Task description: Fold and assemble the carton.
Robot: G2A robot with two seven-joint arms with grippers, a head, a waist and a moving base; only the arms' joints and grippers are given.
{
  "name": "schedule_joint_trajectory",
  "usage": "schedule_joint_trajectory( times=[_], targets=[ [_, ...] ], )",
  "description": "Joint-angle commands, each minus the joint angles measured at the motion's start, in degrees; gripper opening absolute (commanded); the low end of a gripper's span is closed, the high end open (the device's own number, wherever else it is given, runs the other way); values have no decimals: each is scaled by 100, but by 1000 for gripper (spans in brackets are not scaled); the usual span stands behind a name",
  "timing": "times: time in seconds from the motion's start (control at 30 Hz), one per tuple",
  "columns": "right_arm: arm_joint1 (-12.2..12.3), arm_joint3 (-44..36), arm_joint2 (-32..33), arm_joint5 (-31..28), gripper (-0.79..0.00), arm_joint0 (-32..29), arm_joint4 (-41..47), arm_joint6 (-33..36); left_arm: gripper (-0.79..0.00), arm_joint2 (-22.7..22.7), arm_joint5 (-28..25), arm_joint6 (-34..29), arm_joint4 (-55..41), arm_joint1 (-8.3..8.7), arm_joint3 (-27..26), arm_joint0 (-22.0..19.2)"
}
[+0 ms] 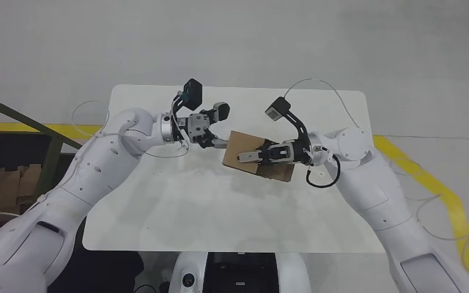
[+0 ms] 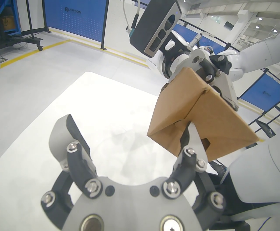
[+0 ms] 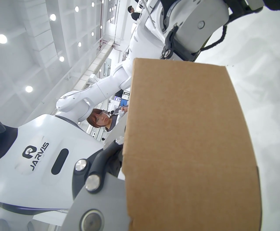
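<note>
The carton (image 1: 242, 141) hangs above the middle of the white surface (image 1: 220, 212), clamped in the right gripper (image 1: 248, 156), whose fingers are closed on one wall. The left gripper (image 2: 131, 131) sits just beside the carton's folded end, its fingers (image 2: 72, 135) spread wide and holding nothing; one tip stands in front of the end flaps, and whether it touches them is hard to tell. In the right wrist view the carton's broad wall hides that gripper's fingertips. Blue partition panels (image 2: 74, 19) and a yellow floor line (image 2: 28, 54) lie beyond the surface, and cardboard (image 1: 18, 183) lies on the floor beside it
</note>
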Motion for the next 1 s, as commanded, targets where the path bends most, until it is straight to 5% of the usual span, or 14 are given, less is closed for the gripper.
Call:
schedule_joint_trajectory(
  times=[0.0, 0.97],
  targets=[
    [-4, 10, -5, -5, -785, 3, 2, 0, 0, -17, 0, -11, -1, -1, -20, 12],
    [-13, 55, 45, -11, -785, -31, 16, 81, 0, -66, 0, -165, -26, -93, -236, 116]
  ],
)
